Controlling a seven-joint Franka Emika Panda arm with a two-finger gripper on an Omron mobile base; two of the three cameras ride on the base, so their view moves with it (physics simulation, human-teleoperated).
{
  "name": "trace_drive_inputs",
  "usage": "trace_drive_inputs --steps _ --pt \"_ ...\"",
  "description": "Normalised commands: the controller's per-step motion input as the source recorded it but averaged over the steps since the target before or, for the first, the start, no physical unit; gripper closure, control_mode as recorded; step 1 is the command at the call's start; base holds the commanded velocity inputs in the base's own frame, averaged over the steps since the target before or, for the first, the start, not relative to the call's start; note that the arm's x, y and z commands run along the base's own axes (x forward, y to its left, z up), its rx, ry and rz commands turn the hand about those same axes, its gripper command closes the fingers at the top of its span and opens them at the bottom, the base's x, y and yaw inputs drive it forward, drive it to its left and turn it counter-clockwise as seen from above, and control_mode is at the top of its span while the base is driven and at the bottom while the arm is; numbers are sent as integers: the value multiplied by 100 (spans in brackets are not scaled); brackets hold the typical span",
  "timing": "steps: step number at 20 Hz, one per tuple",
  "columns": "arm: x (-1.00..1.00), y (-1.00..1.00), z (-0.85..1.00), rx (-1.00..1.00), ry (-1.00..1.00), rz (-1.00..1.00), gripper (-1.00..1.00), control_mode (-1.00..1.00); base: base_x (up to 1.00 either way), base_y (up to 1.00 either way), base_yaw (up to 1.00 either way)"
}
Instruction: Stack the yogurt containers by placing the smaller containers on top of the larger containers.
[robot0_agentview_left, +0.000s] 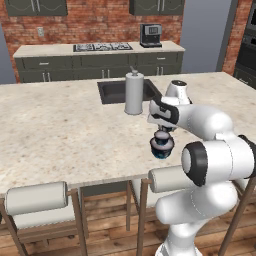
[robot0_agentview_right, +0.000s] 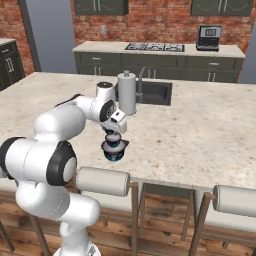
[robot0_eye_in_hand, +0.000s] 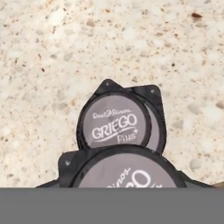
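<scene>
A: Item, yogurt containers (robot0_agentview_left: 162, 145)?
B: Stacked near the island counter's (robot0_agentview_right: 210, 135) front edge, six o'clock of the grey cylinder (robot0_agentview_left: 133, 93).
A: Gripper (robot0_agentview_left: 163, 131)?
B: Directly above; fingers apparently pinching the top cup (robot0_eye_in_hand: 127, 175), view poor.

Speckled beige stone island counter (robot0_agentview_left: 60, 130) running across the middle of both base views, with a dark sink (robot0_agentview_left: 116, 91) sunk into its far side, upper centre of the frame. Tall grey cylinder with a knob (robot0_agentview_left: 134, 93) standing upright on the counter right at the sink's near edge. Down near the front edge, centre-right in the left base view, the widest blue-based cup (robot0_agentview_left: 162, 149) sitting on the stone with a mid-sized cup (robot0_eye_in_hand: 114, 124) stacked on its lid.
</scene>
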Motion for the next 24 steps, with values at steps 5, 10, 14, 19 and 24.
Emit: trace_drive_inputs --steps 5,10,14,19,24 --pt "4 0 -13 0 0 -2 100 -100 0 0 0" --pt "10 0 -11 0 2 -1 100 -100 0 0 0" --pt "16 -1 -12 0 1 0 100 -100 0 0 0" --pt "14 -1 -14 0 1 0 100 -100 0 0 0" --pt "6 0 -13 0 0 -1 100 -100 0 0 0"
